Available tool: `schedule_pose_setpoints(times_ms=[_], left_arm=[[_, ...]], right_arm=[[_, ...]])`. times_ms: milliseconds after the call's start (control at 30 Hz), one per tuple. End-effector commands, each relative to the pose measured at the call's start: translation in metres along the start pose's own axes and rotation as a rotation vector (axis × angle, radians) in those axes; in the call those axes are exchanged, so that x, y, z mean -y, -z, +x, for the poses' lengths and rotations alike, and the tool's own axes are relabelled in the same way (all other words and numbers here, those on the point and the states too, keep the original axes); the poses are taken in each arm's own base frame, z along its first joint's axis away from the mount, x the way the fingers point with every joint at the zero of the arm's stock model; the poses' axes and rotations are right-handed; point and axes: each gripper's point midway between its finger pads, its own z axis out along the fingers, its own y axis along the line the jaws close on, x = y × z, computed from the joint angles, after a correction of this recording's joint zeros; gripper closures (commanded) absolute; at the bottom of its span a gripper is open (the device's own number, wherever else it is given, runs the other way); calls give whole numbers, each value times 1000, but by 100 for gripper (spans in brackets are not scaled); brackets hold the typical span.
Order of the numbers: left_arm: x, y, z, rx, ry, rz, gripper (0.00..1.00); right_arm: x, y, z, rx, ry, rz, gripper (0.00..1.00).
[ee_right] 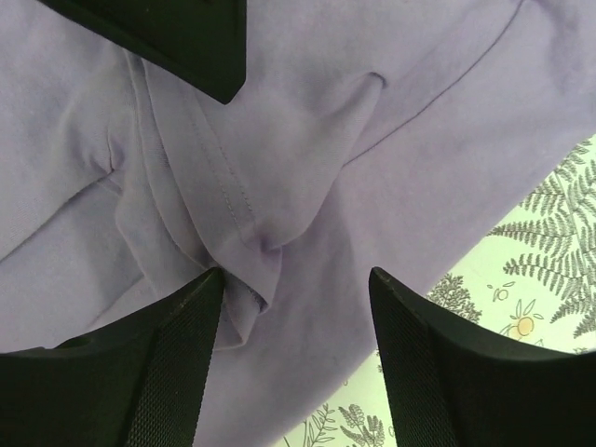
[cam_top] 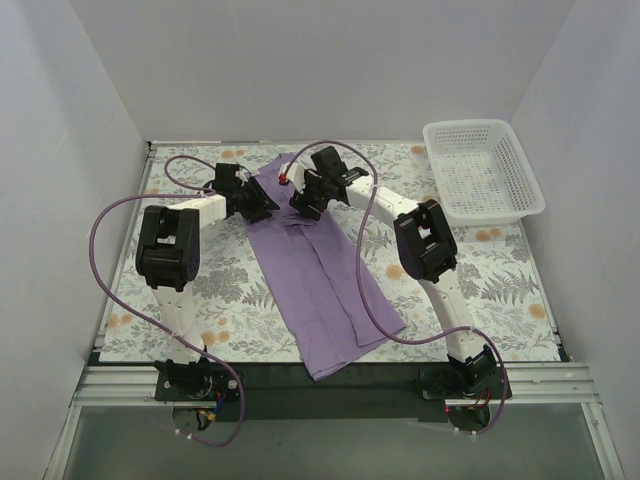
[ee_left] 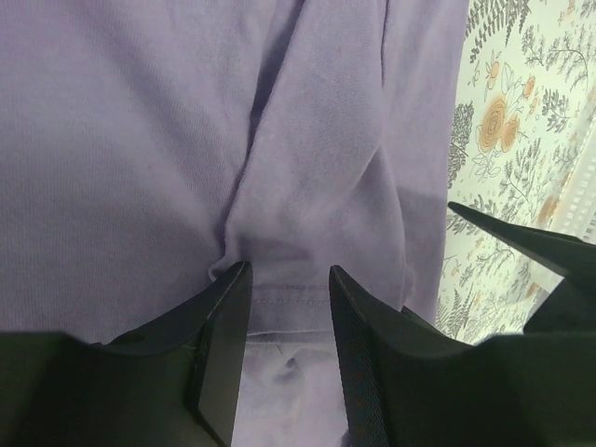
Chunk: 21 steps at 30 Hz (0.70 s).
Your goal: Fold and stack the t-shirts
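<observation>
A lavender t-shirt lies as a long narrow strip running diagonally from the far middle of the table toward the near edge. Both grippers are down on its far end, side by side. My left gripper has its jaws drawn in on a bunched fold of the t-shirt at a stitched hem, and cloth fills the gap at the left gripper. My right gripper stands wide open over the t-shirt. At the right gripper, one finger touches a puckered hem fold and the other is near the cloth's edge.
A white lattice basket stands at the far right corner. The table wears a floral cloth. Purple cables loop beside both arms. White walls close in the left, right and back.
</observation>
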Motion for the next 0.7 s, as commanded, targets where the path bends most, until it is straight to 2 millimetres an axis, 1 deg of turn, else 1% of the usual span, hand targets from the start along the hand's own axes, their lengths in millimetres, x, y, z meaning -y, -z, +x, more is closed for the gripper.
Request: schedule_pose_setpoints(times_ms=[0,133,233,267,333,367,433,467,500,567,633,667], left_arm=[[10,1,-5,-2,-19,28,63],[8,-1,-3,-11,-18,24,62],[4,-3,-1,-15,-15,14,63],[2,-4,-1,-16,-15,7,62],[-2,-6,2,-24,-15,-5,62],[-4,-6,2,-28,-12,-16,63],[-7,-8,2,-30,-11,-26,63],[-10,-8,2,-30,-9,-34,62],[-11,-8,2,-30,-8,-38,62],[-13,-9,2,-29,-7,-50,62],[-16,-10,1,-24,-3,-61,62],[-16,-9,1,-25,-2,-64,62]], right_arm=[[10,0,-18,34,38,43,30],[15,-1,-13,20,44,67,37],[14,-2,-7,8,50,67,48],[14,-3,-6,5,50,67,57],[16,-2,-3,-4,51,75,67],[17,-1,0,-8,47,74,77],[19,2,4,-13,41,79,86],[20,3,5,-15,40,80,89],[19,4,10,-24,36,79,89],[21,7,13,-26,34,82,90],[18,9,17,-38,33,80,88],[18,9,19,-41,34,78,85]])
